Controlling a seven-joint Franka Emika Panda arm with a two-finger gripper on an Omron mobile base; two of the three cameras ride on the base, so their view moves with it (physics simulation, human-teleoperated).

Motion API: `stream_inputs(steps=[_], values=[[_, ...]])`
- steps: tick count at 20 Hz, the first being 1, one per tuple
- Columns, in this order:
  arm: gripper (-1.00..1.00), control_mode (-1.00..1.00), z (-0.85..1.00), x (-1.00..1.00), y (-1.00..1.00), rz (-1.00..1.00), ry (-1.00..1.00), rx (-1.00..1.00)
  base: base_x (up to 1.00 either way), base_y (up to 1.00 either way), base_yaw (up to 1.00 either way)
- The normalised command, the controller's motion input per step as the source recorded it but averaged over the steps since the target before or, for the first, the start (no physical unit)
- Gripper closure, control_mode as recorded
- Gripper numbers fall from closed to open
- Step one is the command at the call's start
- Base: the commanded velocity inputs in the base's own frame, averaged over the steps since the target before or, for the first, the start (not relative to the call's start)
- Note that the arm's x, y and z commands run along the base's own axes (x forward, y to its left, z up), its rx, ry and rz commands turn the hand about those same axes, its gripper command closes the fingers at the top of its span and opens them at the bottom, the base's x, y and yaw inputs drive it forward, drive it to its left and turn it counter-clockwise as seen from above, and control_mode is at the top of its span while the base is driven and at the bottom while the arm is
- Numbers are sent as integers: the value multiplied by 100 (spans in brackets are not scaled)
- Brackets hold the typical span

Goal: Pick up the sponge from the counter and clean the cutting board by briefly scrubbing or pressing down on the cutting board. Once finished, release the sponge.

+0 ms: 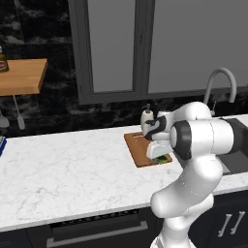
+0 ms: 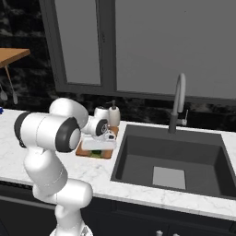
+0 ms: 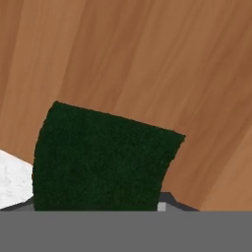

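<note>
The reddish-brown cutting board (image 1: 137,147) (image 2: 82,150) lies on the white marble counter (image 1: 63,169) (image 2: 14,138), just left of the sink. My gripper (image 1: 159,154) (image 2: 97,148) points down over the board's near right corner, shut on the sponge (image 1: 162,159) (image 2: 95,154). In the hand view the sponge's dark green scrub face (image 3: 103,157) sits close in front of the camera against the wood grain of the cutting board (image 3: 147,59). A corner of the counter (image 3: 12,179) shows at the lower left. The fingertips are hidden by the sponge.
A white soap dispenser (image 1: 147,116) (image 2: 114,115) stands right behind the board. The dark sink (image 2: 170,156) with its curved faucet (image 2: 179,101) (image 1: 220,82) lies to the right. A wooden wall shelf (image 1: 22,75) with a jar hangs at the far left.
</note>
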Motion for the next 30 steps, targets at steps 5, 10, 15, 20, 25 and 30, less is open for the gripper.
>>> stream_inputs(steps=[5,10,15,20,25,30], values=[[100,-100,-21,49,0,0,0,0,0,0,0],[100,-100,-1,70,0,0,-2,0,0,0,0],[100,-100,-3,77,0,0,-1,0,0,0,0],[100,-100,-3,78,0,0,-2,0,0,0,0],[100,-100,0,67,0,0,-4,0,0,0,0],[100,-100,0,59,0,0,-3,0,0,0,0]])
